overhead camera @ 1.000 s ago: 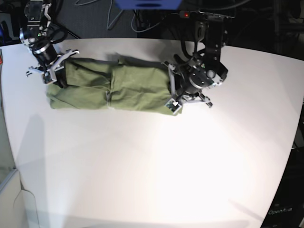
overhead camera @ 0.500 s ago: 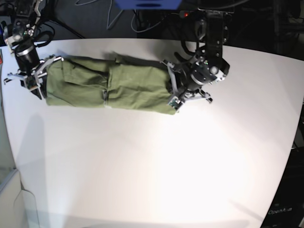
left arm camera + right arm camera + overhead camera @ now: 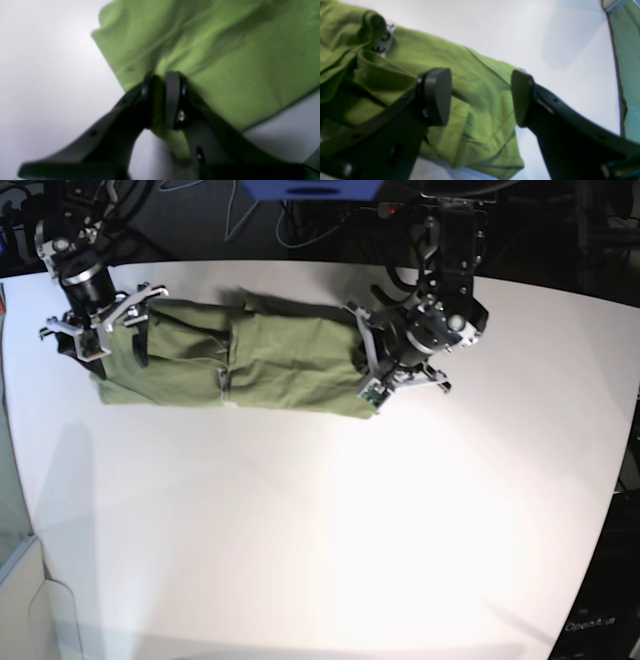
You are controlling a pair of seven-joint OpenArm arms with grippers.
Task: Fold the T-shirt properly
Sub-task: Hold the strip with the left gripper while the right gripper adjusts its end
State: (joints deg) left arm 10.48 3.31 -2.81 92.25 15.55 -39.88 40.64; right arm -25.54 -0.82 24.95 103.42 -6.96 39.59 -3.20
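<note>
Left gripper [image 3: 160, 82]: check the left wrist view and you will see its two dark fingers pressed together on an edge of the T-shirt [image 3: 225, 62], with a thin fold of green cloth pinched between the pads. In the base view, this gripper [image 3: 372, 370] sits at the right end of the cloth, just above centre of the frame.

Right gripper [image 3: 481, 97]: look at the right wrist view and you will find the jaws standing wide apart, with nothing between them. The T-shirt [image 3: 475, 82] lies under and behind the fingers; whether a fingertip touches the cloth cannot be told. In the base view, this gripper [image 3: 100, 330] is at the upper left of the frame, over the left end of the cloth.

Note the T-shirt [image 3: 250, 365] itself: it lies on the white counter [image 3: 330, 530] as a long, wrinkled band running left to right across the upper part of the base view. A small white label [image 3: 383, 41] shows near a rolled fold at the upper left of the right wrist view.
</note>
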